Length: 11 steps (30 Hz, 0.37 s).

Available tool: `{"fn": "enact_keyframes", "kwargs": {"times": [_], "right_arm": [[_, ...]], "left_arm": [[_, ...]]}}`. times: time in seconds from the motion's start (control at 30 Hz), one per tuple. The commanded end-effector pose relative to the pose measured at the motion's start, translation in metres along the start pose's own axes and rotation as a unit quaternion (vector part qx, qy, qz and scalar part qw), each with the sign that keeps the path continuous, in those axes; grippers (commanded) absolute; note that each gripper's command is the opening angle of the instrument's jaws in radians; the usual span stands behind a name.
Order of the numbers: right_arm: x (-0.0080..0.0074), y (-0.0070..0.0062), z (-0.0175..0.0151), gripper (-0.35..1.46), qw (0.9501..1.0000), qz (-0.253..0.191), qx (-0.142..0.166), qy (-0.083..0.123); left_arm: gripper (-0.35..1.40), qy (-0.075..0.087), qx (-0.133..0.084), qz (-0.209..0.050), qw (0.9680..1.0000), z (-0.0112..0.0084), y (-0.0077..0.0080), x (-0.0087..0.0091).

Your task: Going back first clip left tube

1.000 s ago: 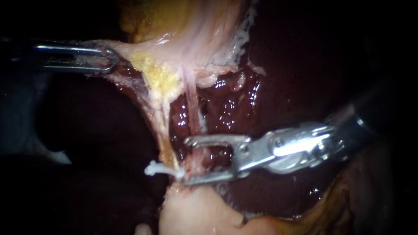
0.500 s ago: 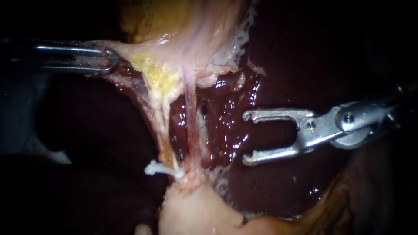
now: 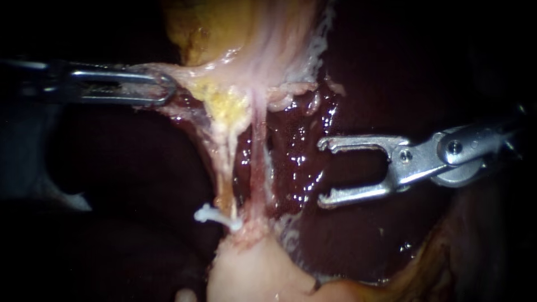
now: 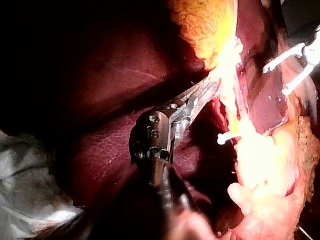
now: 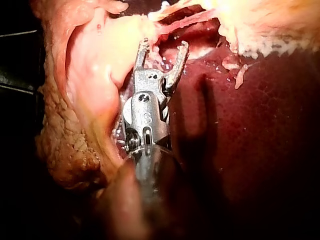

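Left tube, a thin yellowish-pink strand (image 3: 225, 168), is stretched upright before the glistening dark red liver (image 3: 358, 246) and held taut by the slender steel left instrument (image 3: 163, 89), whose claw is pinched on the pale membrane (image 3: 184, 75). The steel right instrument (image 3: 323, 173) is seen beside the tube, its claw spread and empty. The small white clip (image 3: 215, 216) at the tube's foot could be snagged, or the neighbouring pink strand (image 3: 258, 168) torn, if that claw were swung sideways.

The silver right instrument (image 3: 323, 173), its forked jaws agape, no longer straddles the pale stretched tubes (image 3: 258, 168) beside the small white clip (image 3: 215, 217); it now sits drawn away toward 3 o'clock over the dark red liver (image 3: 358, 240). The slim metal left instrument (image 3: 166, 89), clamped on the pale tissue fold (image 3: 193, 75), has shifted toward 3 o'clock, and the tubes stand more upright.
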Motion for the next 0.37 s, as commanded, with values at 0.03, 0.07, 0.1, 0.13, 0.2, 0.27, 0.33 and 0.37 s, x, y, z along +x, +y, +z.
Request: {"fn": "enact_keyframes", "kwargs": {"times": [0.03,0.07,0.1,0.13,0.2,0.27,0.33,0.37], "right_arm": [[0.0,0.0,0.0,0.5,1.0,0.0,0.0,0.0],[0.0,-0.0001,0.0,0.5,1.0,0.0,0.0,0.0],[0.0,-0.0001,0.0,0.5,1.0,0.0,0.0,0.0],[0.0,-0.0001,0.0,0.5,1.0,0.0,0.0,0.0],[0.0,-0.0001,0.0,0.5,1.0,0.0,0.0,0.0],[0.0,-0.0001,0.0,0.5,1.0,0.0,0.0,0.0],[0.0,-0.0001,0.0,0.5,1.0,0.0,0.0,0.0],[0.0,-0.0001,0.0,0.5,1.0,0.0,0.0,0.0]], "left_arm": [[-0.35,0.001,0.0,0.001,1.0,0.0005,-0.0001,-0.0003],[-0.35,0.0,-0.001,0.002,1.0,0.0008,-0.0002,-0.0004],[-0.35,-0.001,-0.002,0.003,1.0,0.001,-0.0002,-0.0006],[-0.35,-0.003,-0.001,0.004,1.0,0.0011,-0.0003,-0.0007],[-0.35,-0.004,-0.003,0.004,1.0,0.0012,-0.0003,-0.0007],[-0.35,-0.005,-0.003,0.004,1.0,0.0011,-0.0003,-0.0007],[-0.35,-0.005,-0.003,0.001,1.0,0.001,-0.0004,-0.0007],[-0.35,-0.006,-0.003,0.001,1.0,0.001,-0.0004,-0.0007]]}}
